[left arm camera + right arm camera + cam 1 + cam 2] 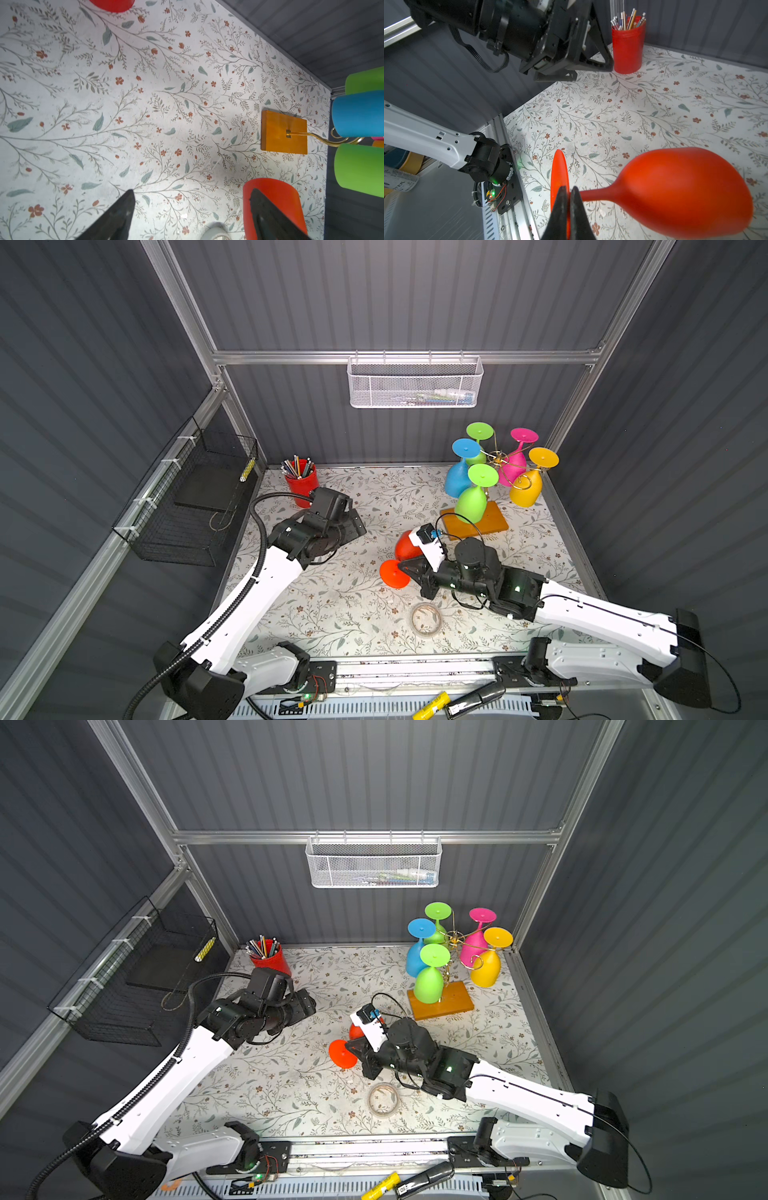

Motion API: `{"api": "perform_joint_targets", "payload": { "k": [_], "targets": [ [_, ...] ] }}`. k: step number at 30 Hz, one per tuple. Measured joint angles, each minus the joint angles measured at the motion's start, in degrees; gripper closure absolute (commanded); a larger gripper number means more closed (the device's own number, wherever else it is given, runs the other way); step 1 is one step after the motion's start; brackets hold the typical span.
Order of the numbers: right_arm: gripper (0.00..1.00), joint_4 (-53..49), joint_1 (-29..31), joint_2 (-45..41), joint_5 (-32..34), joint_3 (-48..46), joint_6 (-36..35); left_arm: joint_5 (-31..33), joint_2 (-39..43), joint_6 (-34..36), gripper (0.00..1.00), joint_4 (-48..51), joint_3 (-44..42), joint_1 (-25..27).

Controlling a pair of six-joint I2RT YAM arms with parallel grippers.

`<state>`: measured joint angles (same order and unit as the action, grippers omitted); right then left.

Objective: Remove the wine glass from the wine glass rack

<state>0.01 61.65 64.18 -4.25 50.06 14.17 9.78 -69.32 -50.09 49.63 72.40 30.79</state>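
- The right claw point(569, 190) is pinched shut on the stem of the orange-red wine glass point(685, 191), next to its foot.
- The glass lies sideways, off the wine glass rack point(494, 520) and near its base.
- The left claw point(191, 192) gapes wide and holds nothing.

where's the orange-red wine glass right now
In both top views the orange-red wine glass is held sideways by its stem in the right gripper, near the middle of the table, just in front of the wooden base of the wine glass rack.

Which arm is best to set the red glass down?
The left one, once it has taken the glass over from the right. The right fingers are shut on the stem of the red glass, clear of the rack. The left fingers stand open and empty, near the pencil cup.
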Motion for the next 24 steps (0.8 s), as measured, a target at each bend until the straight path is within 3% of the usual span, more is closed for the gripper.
{"api": "perform_joint_targets", "payload": {
  "k": [13,24],
  "targets": [
    [1.00,13.9,2.3,7.5,6.2,-0.7,-17.4,-6.6,-3.1,-11.1,0.25,7.9,4.4,-1.3],
    [1.00,28.6,3.8,16.7,14.8,-3.0,-30.6,-10.6,-3.9,-16.8,0.28,9.3,3.4,-3.3]
  ]
}}
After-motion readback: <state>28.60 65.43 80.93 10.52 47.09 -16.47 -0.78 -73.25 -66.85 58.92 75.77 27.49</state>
